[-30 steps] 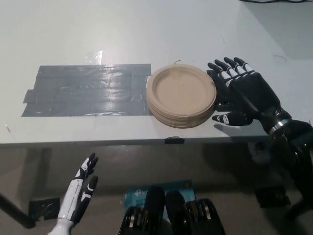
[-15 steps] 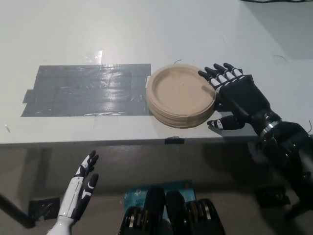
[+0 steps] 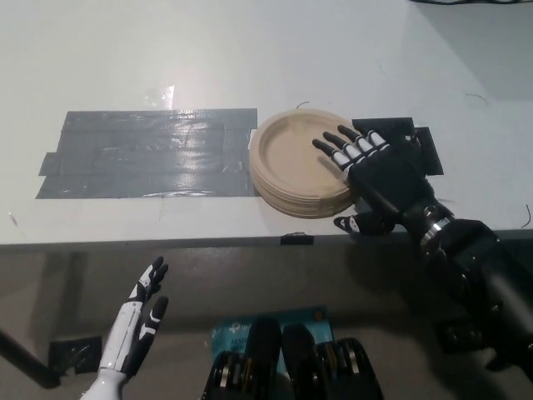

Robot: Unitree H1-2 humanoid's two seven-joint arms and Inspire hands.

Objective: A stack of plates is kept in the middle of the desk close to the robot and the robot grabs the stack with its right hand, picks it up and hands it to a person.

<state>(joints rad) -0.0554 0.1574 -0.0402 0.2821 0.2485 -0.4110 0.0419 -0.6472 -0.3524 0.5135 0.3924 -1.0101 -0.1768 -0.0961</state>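
Tan stack of plates (image 3: 306,167) sits on white desk (image 3: 250,50) near front edge, beside grey tape patch (image 3: 150,154). Black right hand (image 3: 371,171) over plates' right side, fingers spread on top, thumb below rim, nothing gripped. White left hand (image 3: 137,321) low, fingers apart, empty.

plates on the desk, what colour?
Light tan, plain, no pattern: the stack of plates, clear in the head view.

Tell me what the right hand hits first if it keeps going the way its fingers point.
The right hand points toward picture left, its fingers already over the plates. Going on, it would likely meet the top plate first, then the grey tape beyond; its height above the plates is unclear.
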